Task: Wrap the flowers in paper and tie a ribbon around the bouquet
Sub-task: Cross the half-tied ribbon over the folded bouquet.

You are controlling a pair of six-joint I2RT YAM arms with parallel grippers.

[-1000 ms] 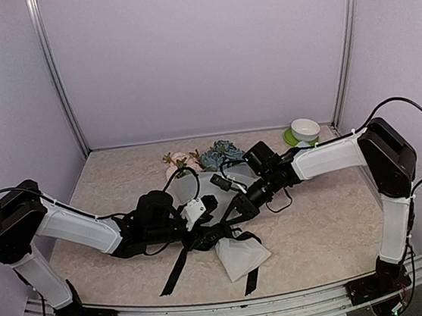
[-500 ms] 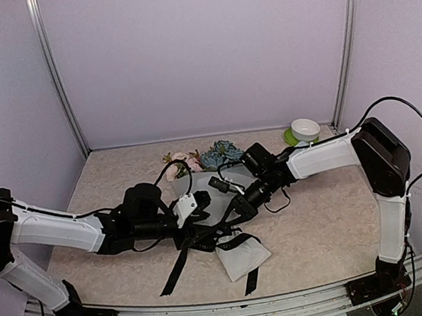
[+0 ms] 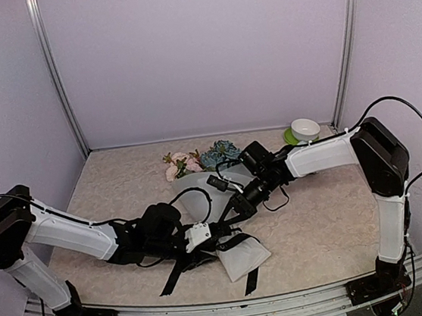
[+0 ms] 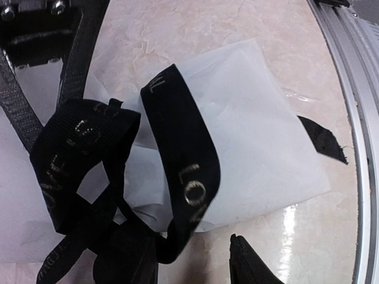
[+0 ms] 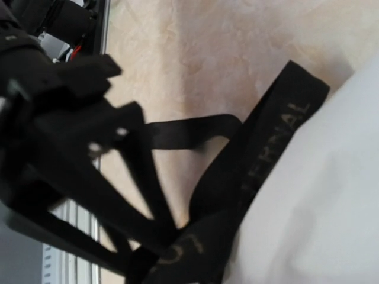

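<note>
Black ribbon (image 4: 183,154) is loosely looped round the narrow end of the paper (image 4: 260,142) cone on the bench (image 3: 316,214), flowers (image 3: 218,155) wrapped already, so only the knot's left imo; left gripper (image 3: 204,244) hangs apart over it, can't tell if the right gripper (image 3: 236,207) is pinching anything.

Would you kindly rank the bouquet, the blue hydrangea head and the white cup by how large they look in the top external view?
1. bouquet, by far.
2. blue hydrangea head.
3. white cup, only a little smaller; both lie about equally far from the camera, so the order seems fair.
</note>
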